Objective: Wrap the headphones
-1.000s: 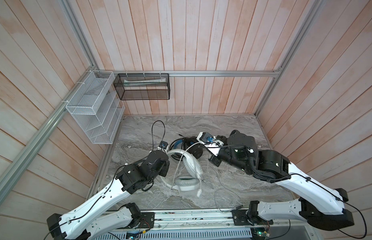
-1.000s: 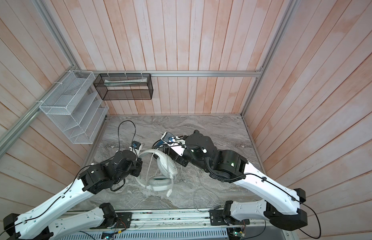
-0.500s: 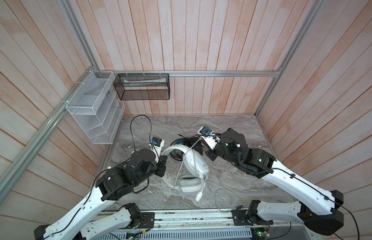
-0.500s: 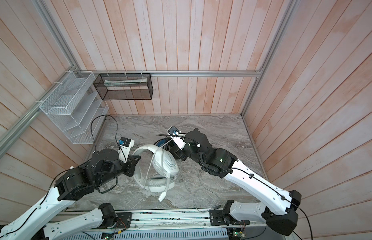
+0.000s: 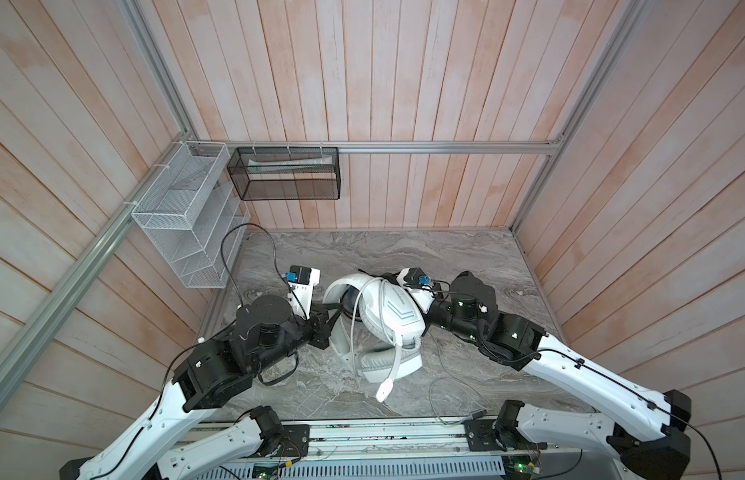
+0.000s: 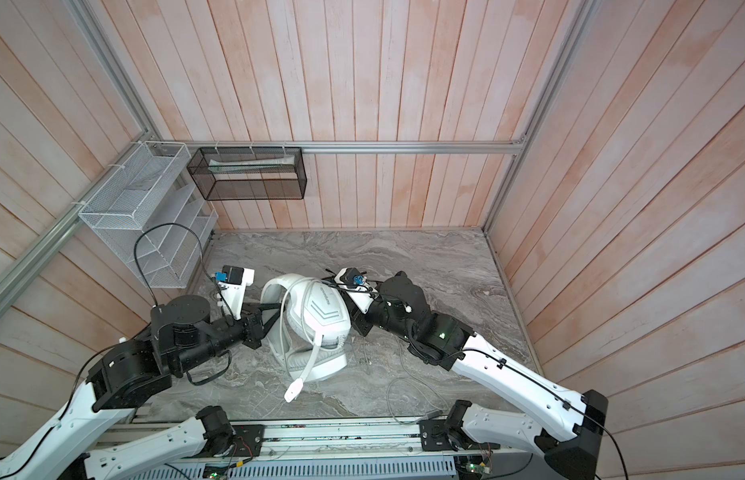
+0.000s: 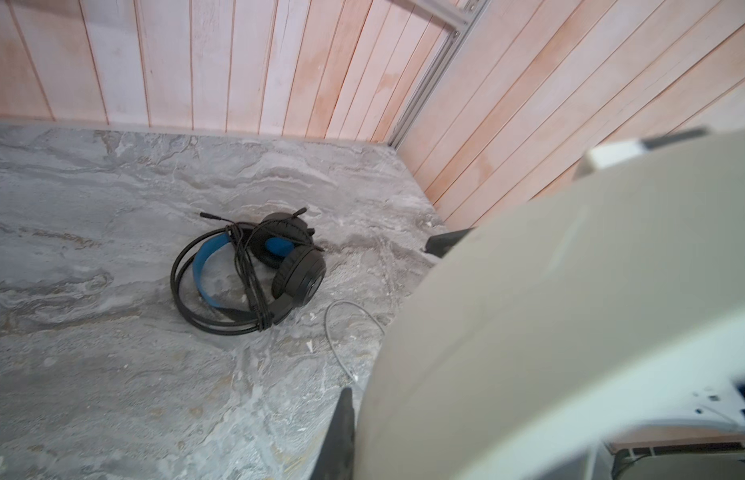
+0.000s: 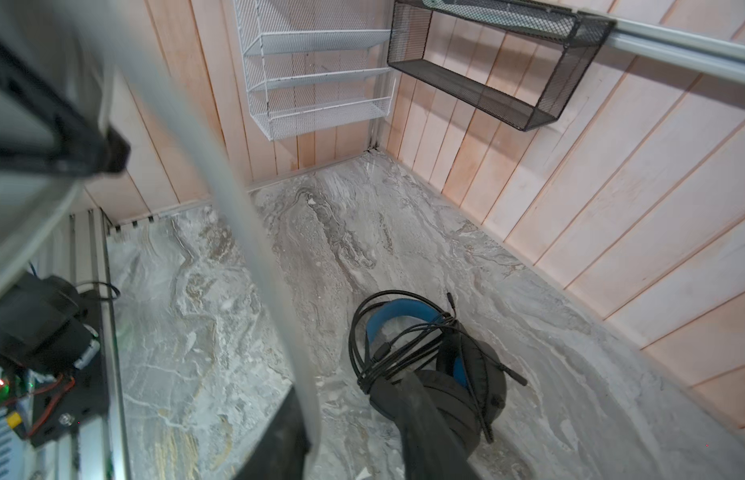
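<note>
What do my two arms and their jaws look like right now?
Both match: left arm and right arm have white link shells, black joint housings and thin black cables running alongside. Each wrist carries a white camera mount with a blue connector. Jaws are black.

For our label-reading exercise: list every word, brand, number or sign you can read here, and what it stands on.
On the white headset, outer ear cup: one short line of grey print, seen in both top views, too small to read.
No other readable text anywhere.
</note>
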Robot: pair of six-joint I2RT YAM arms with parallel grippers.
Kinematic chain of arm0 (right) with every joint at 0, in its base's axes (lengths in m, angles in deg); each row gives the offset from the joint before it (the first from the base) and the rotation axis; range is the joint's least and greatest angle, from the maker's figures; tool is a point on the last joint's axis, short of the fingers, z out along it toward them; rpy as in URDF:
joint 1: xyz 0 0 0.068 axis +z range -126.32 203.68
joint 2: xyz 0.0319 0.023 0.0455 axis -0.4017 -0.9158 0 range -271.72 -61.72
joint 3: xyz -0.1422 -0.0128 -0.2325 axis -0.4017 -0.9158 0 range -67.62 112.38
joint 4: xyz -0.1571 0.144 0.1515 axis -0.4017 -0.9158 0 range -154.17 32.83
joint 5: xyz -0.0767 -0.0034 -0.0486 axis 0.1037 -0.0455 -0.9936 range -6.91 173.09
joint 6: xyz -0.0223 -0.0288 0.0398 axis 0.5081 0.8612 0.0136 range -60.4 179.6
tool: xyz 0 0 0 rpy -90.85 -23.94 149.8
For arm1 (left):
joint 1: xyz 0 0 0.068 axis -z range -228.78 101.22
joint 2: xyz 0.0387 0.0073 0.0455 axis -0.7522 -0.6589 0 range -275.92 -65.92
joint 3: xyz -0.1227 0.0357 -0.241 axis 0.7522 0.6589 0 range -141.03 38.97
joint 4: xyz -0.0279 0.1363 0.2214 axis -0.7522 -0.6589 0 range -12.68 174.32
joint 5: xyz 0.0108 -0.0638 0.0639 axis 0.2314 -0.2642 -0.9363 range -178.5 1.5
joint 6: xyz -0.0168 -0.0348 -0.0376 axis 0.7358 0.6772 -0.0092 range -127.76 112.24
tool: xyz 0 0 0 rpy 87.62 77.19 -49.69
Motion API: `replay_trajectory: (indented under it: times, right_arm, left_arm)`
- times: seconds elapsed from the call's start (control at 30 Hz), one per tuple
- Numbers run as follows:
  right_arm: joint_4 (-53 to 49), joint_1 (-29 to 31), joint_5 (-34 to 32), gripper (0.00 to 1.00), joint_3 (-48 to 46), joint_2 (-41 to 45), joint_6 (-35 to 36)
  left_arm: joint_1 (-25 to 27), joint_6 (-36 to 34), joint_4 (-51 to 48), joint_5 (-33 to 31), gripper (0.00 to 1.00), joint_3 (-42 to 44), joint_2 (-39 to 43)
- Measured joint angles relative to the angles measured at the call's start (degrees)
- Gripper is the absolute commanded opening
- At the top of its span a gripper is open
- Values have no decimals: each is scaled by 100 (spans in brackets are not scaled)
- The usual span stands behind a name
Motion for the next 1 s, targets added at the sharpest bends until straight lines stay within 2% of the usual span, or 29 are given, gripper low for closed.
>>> replay_trajectory:
  times: [0.13,0.23,0.4,0.47,0.5,0.63,0.8,0.9,0.93,1.0]
  right_arm:
    - [476,-144,448,67,-612,131,-197]
    - [916,-205,713,70,-1045,153,-385]
    - [2050,-212,1137,75,-2044,177,-846]
    - [2586,-212,1226,83,-2516,144,-1086]
    - [2839,-210,1250,84,-2708,109,-1156]
    - [3654,-186,1126,85,-3274,-127,-1375]
    - [4433,-173,420,84,-3652,-306,-1377]
    - [4730,-186,81,74,-3705,-557,-1314]
    - [4804,-195,15,66,-3705,-678,-1268]
    - [4898,-208,-57,34,-3705,-903,-1189]
  left_arm:
    - [0,269,94,-42,0,-315,-15]
    - [0,391,-74,-168,0,-752,-210]
    - [0,492,-435,-553,0,-1567,-680]
    - [0,501,-616,-693,0,-1838,-855]
    - [-2,503,-699,-734,0,-1958,-931]
    - [-11,494,-988,-866,0,-2446,-1255]
    - [-11,448,-1191,-916,0,-2798,-1513]
    - [-20,433,-1279,-949,0,-2876,-1585]
    - [-24,431,-1318,-951,0,-2905,-1609]
    - [-44,413,-1377,-979,0,-2949,-1650]
